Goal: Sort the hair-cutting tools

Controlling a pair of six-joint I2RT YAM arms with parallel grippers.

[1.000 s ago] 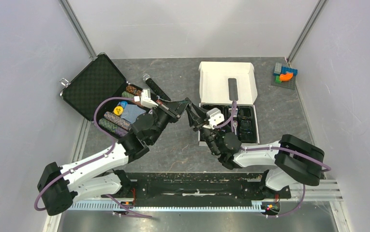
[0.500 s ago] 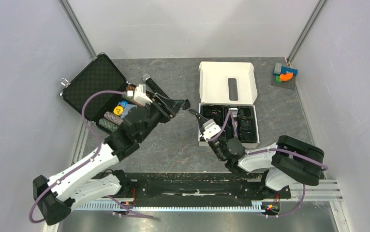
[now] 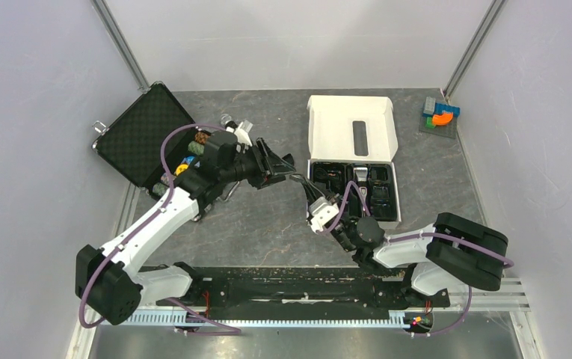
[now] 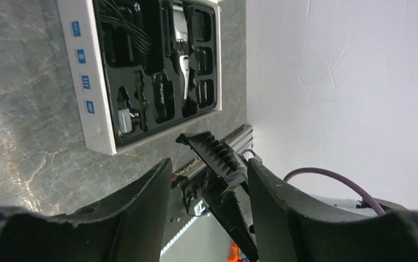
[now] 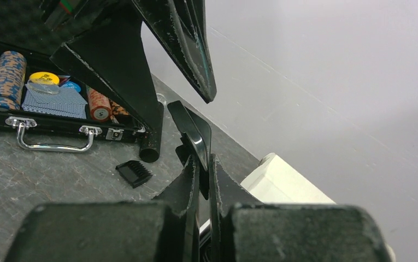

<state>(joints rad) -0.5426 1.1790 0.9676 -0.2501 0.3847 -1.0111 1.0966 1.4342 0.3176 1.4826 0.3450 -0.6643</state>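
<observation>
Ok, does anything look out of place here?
One comb lies loose on the table beside the poker case, not in the white box with the other clipper parts.

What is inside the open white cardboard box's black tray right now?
A slim silver-and-black hair clipper, black comb attachments and a black cable sit in its compartments. From above, the right arm covers the box's near-left corner.

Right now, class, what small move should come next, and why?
Probably the left gripper should close on the comb attachment, so that the right can then let go. The right gripper's jaws are shut on the comb, while the left gripper's jaws stand open on either side of it, so the comb looks ready to be handed over.
</observation>
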